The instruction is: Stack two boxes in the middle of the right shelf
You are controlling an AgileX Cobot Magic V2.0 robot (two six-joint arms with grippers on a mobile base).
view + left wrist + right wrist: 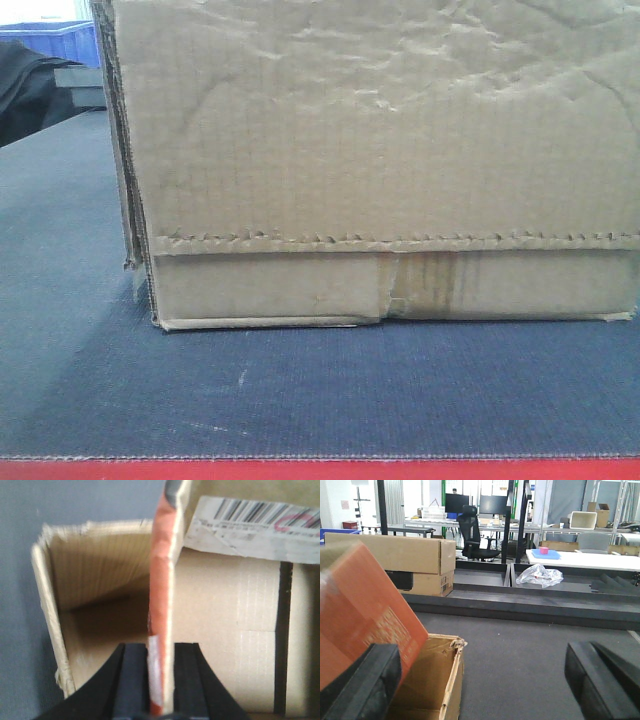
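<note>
Closed on the orange flap (162, 580): left gripper (161, 652), black pads (132, 680) pressed against both faces of its lower end, flap standing on edge between them. Rising from an open carton (100, 610) directly below, pale corrugated inner walls and ragged rim in sight, grey surface to the left. Just right of the flap, a flat brown panel (215, 630) with clear tape and a dark slit; above that, a white barcode label (255, 527).

Spread wide: right gripper (480, 655), one black finger (360, 685) low at the left, the other low at the right, the open carton's torn corner and grey table top (520, 645) between them. Beside the left finger, the orange flap leaning over the open carton's torn corner; contact between finger and flap impossible to judge. Farther back on the table, more brown cartons (390, 552); beyond, a plastic bag (539, 575), an office chair (472, 530) and a pink cube (543, 550).

From the front, a creased carton (380, 150) filling most of the frame, resting on the dark grey table top above its red edge (320, 470), jagged flap seam and brownish tape stain low on its face. Behind, at upper left, a blue bin (50, 40).
</note>
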